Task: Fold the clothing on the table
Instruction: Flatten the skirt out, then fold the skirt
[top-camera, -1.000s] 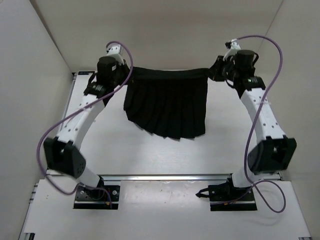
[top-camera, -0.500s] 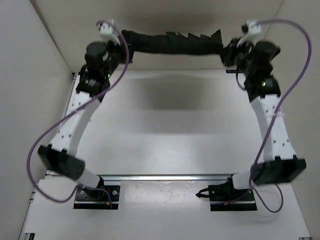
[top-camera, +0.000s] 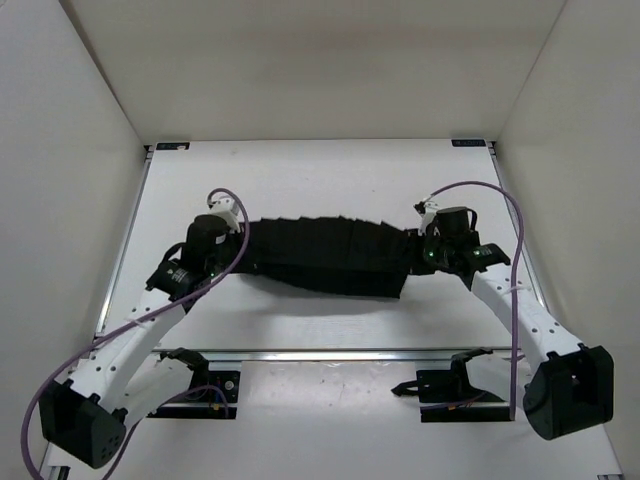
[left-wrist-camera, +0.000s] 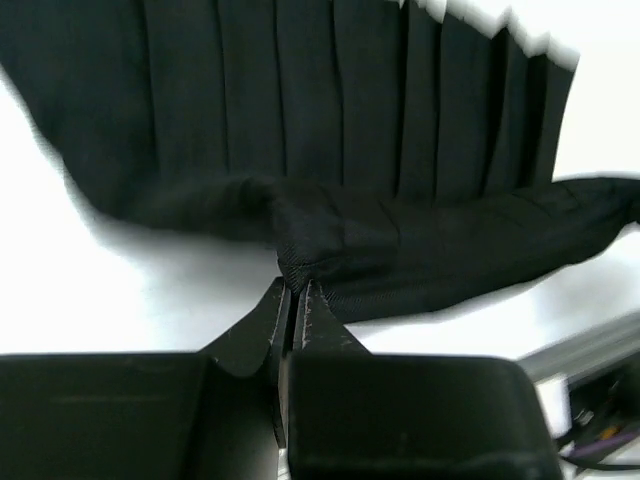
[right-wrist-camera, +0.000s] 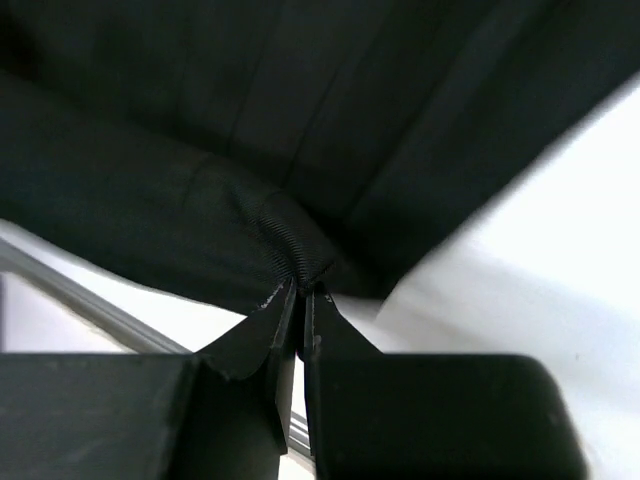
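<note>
White left arm, white right arm, black joints, purple cable off each; left pincer, right pincer black.

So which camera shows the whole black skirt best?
Top external: the whole clothing shows, end to end. The left wrist view shows pleats and the corner pinched by the left gripper; the right wrist view, more pleats and the corner in the right gripper.

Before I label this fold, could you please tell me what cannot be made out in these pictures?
Left wrist view: the clothing runs off the top edge, and its far hem is blurred.
Right wrist view: it fills the frame, cut off at the top and left, and is out of focus.
Top view: the pinch points of the left gripper and right gripper are covered by their wrists.
</note>
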